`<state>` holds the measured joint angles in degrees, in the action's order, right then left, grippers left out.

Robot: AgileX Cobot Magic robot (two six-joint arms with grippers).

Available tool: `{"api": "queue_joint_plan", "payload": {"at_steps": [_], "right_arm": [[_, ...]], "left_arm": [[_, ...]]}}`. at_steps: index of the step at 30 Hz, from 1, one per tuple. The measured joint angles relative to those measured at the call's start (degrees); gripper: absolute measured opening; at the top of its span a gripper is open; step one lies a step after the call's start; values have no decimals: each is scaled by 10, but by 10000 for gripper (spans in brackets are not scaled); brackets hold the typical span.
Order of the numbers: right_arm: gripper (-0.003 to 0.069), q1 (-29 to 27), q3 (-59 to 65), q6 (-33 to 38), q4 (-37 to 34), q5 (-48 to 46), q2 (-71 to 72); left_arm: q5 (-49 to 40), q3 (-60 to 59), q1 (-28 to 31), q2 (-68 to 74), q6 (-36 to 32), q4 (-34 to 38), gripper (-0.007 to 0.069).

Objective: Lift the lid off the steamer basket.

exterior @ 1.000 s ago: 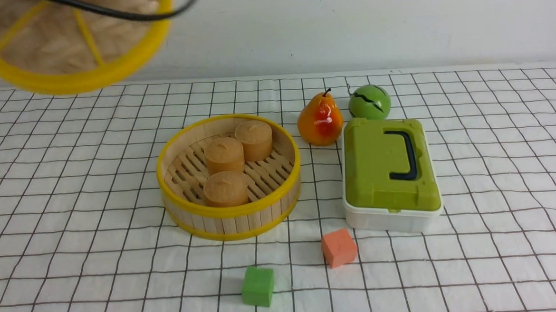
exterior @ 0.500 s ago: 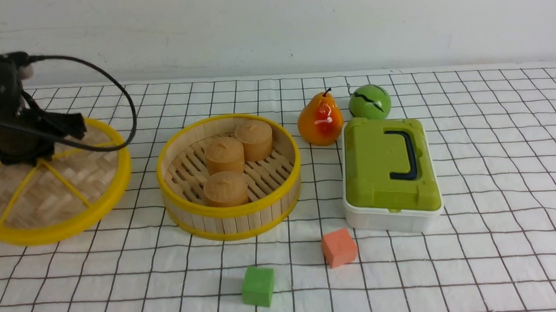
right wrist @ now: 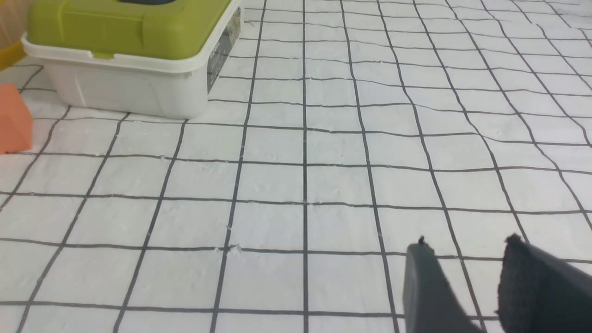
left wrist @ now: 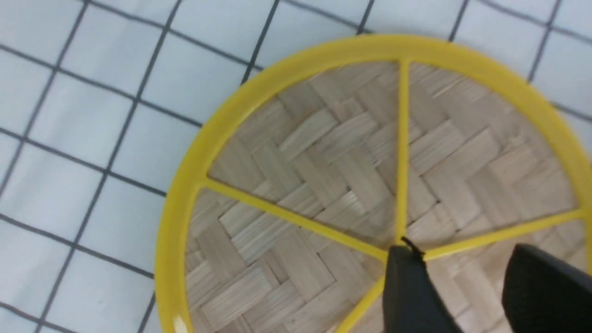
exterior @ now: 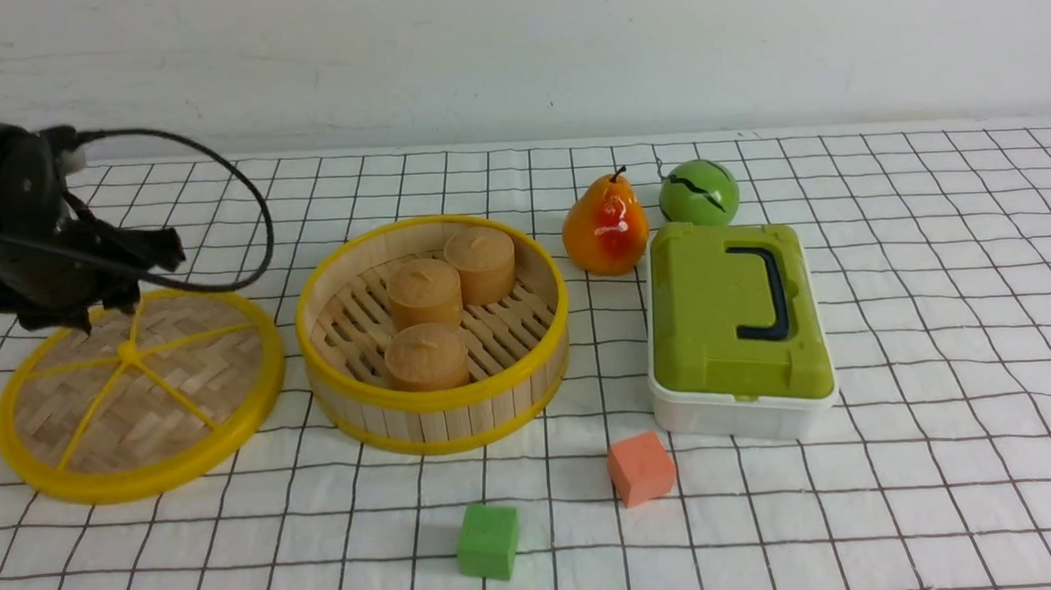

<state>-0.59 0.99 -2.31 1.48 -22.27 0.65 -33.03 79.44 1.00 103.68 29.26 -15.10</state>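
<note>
The round woven-bamboo lid with yellow plastic rim [exterior: 139, 396] was left ungripped beneath the black left gripper [left wrist: 462, 273], its jaws parted.

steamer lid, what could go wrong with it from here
The left gripper is open with its fingers close over the lid, so pulling away could snag a spoke. The lid's rim also lies near the steamer basket; a sideways nudge might push them together.
</note>
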Motion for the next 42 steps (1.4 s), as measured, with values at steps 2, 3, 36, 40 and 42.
{"api": "queue_joint_plan", "payload": {"at_steps": [2,3,36,40,42], "right_arm": [[239,0,0,0,0,0,0],[239,0,0,0,0,0,0],[239,0,0,0,0,0,1],[239,0,0,0,0,0,1],[239,0,0,0,0,0,1]], "left_arm": [[-3,0,0,-62,-26,18,295],[-4,0,0,-90,-33,28,282],[111,-692,1,-1035,-372,313,-13],[134,-696,1,-1035,-373,313,-13],[174,-720,-1,-1040,-372,309,-13]]}}
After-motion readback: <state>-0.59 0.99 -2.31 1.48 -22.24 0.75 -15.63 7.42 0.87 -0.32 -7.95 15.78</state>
